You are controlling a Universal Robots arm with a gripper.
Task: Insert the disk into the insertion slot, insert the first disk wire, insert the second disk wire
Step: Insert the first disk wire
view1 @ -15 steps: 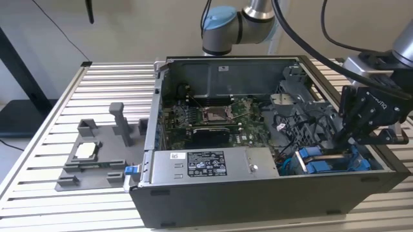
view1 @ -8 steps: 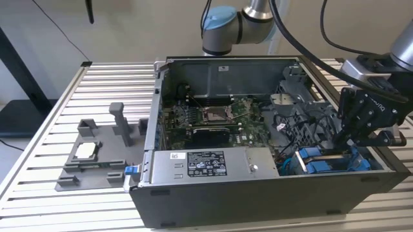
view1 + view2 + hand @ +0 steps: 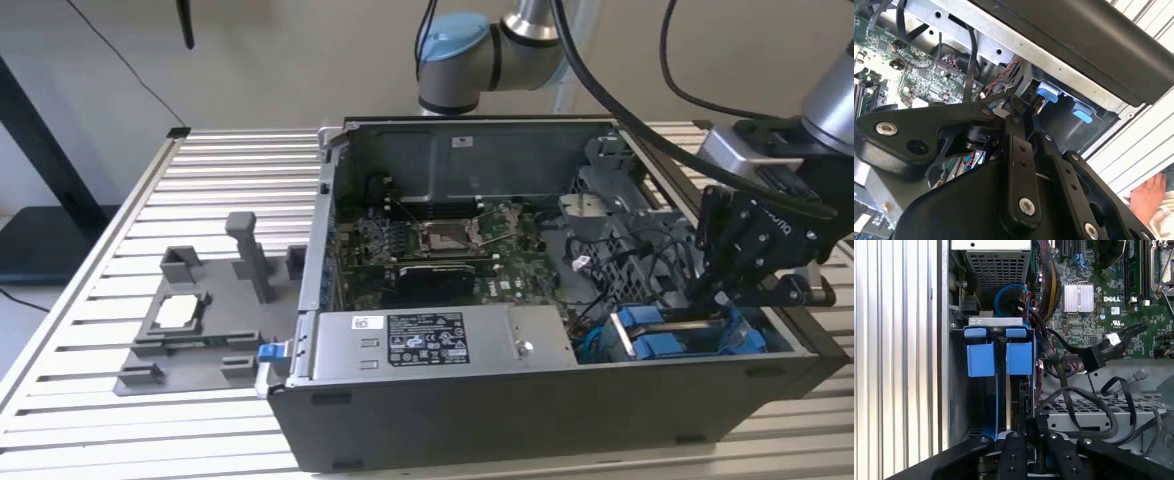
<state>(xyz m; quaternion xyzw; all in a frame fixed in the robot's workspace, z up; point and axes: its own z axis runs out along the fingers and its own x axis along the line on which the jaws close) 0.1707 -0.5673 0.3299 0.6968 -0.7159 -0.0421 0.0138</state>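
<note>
Sitting low in the insertion slot (image 3: 958,400) at the computer case's (image 3: 534,400) near corner on the exterior view's right, the disk (image 3: 980,360) is looking fully seated, its blue frame tabs standing level with the slot's walls. The gripper (image 3: 1025,422) is hovering just at the disk's connector end, fingers pressed together; whether a plug is pinched between them I cannot tell. A loose black wire (image 3: 1096,357) is lying nearby over the circuit board (image 3: 1114,300). I am judging the first step done and the wire steps in hand; plugging in is calling for careful lining-up in a cramped, cable-crowded corner.
</note>
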